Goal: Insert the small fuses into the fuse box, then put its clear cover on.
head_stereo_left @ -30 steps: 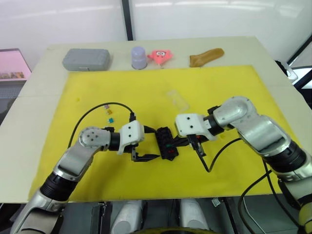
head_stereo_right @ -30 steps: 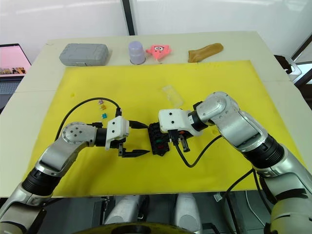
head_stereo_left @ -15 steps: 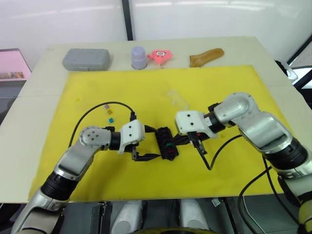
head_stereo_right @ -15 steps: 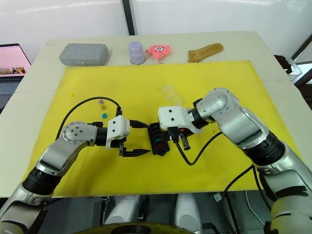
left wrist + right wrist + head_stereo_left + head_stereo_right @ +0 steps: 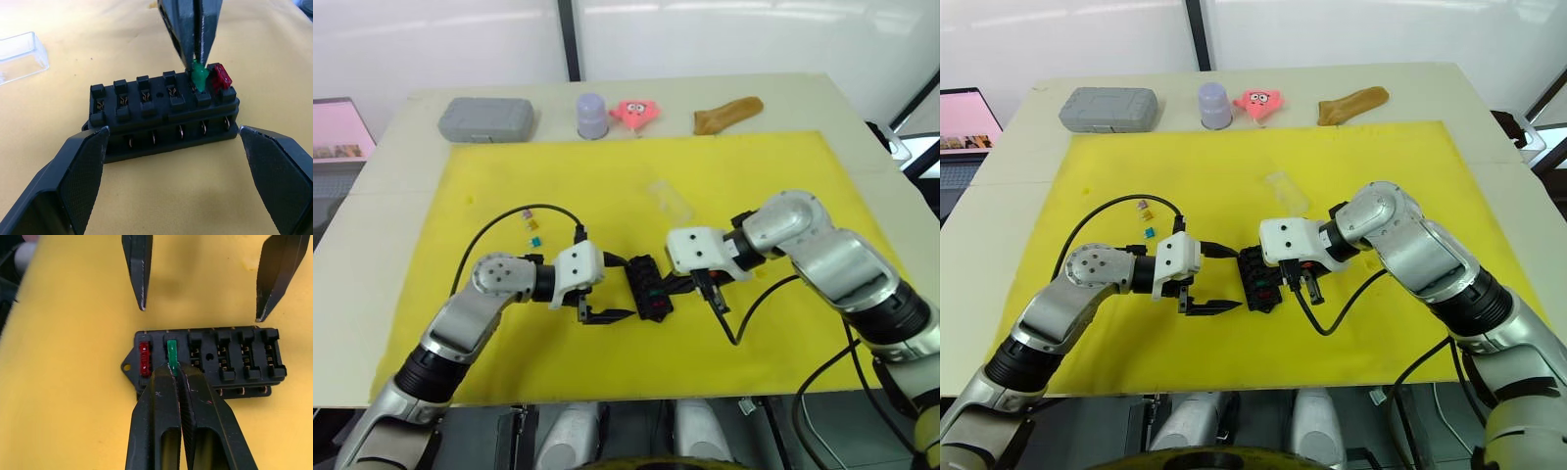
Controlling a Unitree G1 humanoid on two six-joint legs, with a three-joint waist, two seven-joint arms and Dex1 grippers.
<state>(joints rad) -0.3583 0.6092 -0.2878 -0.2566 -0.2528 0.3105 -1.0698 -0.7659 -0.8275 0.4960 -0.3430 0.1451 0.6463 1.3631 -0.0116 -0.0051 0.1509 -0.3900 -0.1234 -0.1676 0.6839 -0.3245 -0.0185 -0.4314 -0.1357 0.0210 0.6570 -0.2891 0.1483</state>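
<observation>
The black fuse box [image 5: 648, 289] lies in the middle of the yellow mat [image 5: 773, 166]. A red fuse [image 5: 145, 359] sits in its end slot, and a green fuse [image 5: 171, 352] stands in the slot beside it. My right gripper [image 5: 173, 369] is shut, with its tips pinched on the top of the green fuse [image 5: 199, 76]. My left gripper [image 5: 172, 131] is open, with one finger off each end of the box and neither touching it. The clear cover [image 5: 670, 200] lies on the mat beyond the box. A few loose small fuses [image 5: 530, 227] lie to the left.
Along the table's far edge stand a grey case [image 5: 485, 118], a purple cup [image 5: 592, 115], a pink star toy [image 5: 634, 112] and a brown object [image 5: 728, 114]. A laptop [image 5: 337, 127] sits off the left side. Black cables loop from both wrists over the mat.
My right gripper has shifted very slightly over the fuse box. The left gripper, the box and the cover have stayed put.
</observation>
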